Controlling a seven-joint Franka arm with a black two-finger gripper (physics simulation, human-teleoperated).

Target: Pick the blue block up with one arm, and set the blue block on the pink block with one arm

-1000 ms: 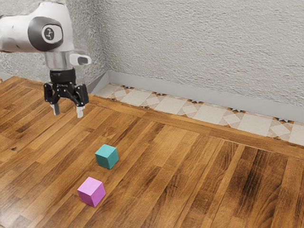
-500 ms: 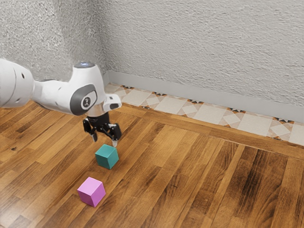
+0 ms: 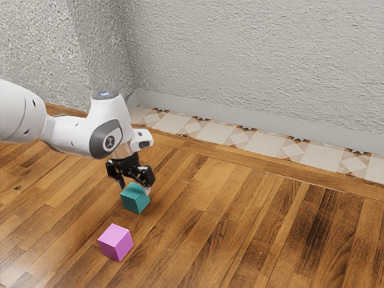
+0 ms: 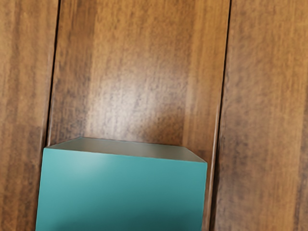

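No legible text or markings.

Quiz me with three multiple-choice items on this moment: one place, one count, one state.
1. The end effector is:
A) over the pink block
B) just above the teal block
C) at the wall

2. Blocks in the scene:
A) two
B) three
C) four

3. The teal block:
A) sits on the pink block
B) is lifted
C) rests on the wooden floor

Answers:
1. B, the open fingers hang at its top.
2. A, one teal and one pink.
3. C, its base meets the planks, apart from the pink block.
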